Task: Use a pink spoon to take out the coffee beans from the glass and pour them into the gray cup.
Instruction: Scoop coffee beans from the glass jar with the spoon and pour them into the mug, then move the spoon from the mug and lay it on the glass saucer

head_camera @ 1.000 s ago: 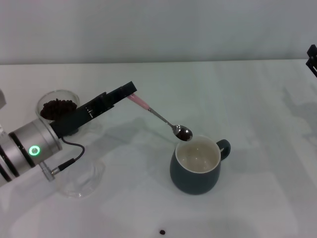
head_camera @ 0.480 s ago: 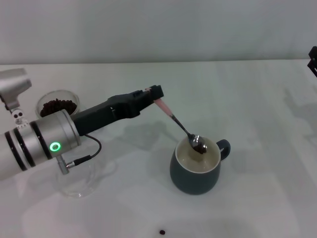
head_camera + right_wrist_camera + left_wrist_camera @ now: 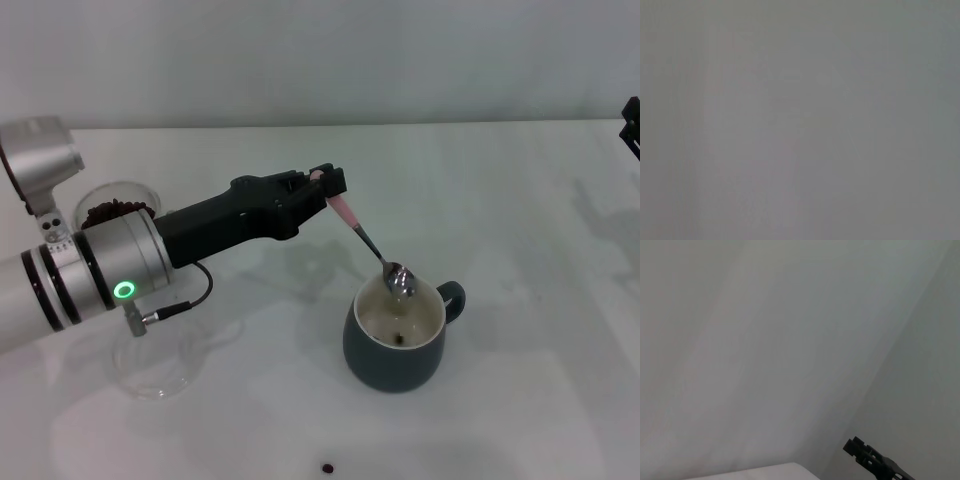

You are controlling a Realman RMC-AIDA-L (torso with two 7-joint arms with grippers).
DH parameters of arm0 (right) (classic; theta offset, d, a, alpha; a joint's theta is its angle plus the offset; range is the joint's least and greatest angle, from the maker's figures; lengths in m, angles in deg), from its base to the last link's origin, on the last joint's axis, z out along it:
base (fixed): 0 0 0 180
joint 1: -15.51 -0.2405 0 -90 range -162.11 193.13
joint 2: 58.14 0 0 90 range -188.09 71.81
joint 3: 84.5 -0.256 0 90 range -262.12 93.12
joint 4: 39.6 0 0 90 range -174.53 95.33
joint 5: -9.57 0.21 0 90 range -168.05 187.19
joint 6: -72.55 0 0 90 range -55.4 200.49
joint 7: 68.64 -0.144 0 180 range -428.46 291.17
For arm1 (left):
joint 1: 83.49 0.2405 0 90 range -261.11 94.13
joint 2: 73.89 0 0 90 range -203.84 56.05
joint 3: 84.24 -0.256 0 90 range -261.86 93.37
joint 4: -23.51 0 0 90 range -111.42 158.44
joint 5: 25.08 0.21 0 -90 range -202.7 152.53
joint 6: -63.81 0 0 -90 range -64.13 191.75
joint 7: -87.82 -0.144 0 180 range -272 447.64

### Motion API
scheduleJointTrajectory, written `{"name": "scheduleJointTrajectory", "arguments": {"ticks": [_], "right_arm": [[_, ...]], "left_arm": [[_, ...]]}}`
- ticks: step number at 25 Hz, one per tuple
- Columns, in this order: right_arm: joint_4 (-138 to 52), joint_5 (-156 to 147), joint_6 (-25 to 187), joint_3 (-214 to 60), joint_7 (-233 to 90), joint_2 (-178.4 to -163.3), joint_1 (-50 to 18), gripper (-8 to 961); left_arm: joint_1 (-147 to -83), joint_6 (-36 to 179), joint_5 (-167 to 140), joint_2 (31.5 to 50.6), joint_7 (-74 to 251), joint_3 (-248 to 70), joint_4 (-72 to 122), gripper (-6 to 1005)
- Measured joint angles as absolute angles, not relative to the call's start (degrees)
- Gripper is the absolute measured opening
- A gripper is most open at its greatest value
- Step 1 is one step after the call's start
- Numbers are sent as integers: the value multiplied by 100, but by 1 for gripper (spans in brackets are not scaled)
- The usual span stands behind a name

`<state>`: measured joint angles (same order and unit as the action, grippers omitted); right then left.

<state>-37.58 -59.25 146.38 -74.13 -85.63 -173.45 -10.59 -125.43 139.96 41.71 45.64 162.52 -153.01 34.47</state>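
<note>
Left arm (image 3: 90, 275): runs off the head view's left edge and hides the near side of the glass (image 3: 118, 205).
Dish (image 3: 160, 365): partly covered by the arm; its clear rim is hard to trace.
Right gripper (image 3: 631, 120): only a dark sliver at the head view's right edge; fingers not visible.
Cup (image 3: 395, 350): a single dark bean inside, below the spoon.
Table speck (image 3: 327, 467): too small to identify.
Right wrist view: featureless gray blur.
</note>
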Motion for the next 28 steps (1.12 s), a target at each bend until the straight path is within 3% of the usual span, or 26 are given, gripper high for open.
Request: {"name": "scheduleJointTrajectory", "arguments": {"ticks": [15, 18, 23, 28], "right_arm": [[-3757, -5924, 14685, -7422, -8589, -17345, -1062, 876], [-3750, -5925, 14689, -7422, -8590, -17345, -1061, 876], [-3773, -5925, 14693, -7421, -8581, -17345, -1045, 876], [-3826, -5925, 14694, -7412, -8564, -17344, -1023, 876]], "left_arm": [[-11599, 14467, 2554, 4512, 16956, -15253, 3450, 136], [-11121, 14782, 2031, 4493, 17026, -15254, 3440, 136], [-9762, 15183, 724, 4484, 17307, -15253, 3388, 136], [-9128, 15189, 204, 4492, 17333, -15254, 3322, 137]]}}
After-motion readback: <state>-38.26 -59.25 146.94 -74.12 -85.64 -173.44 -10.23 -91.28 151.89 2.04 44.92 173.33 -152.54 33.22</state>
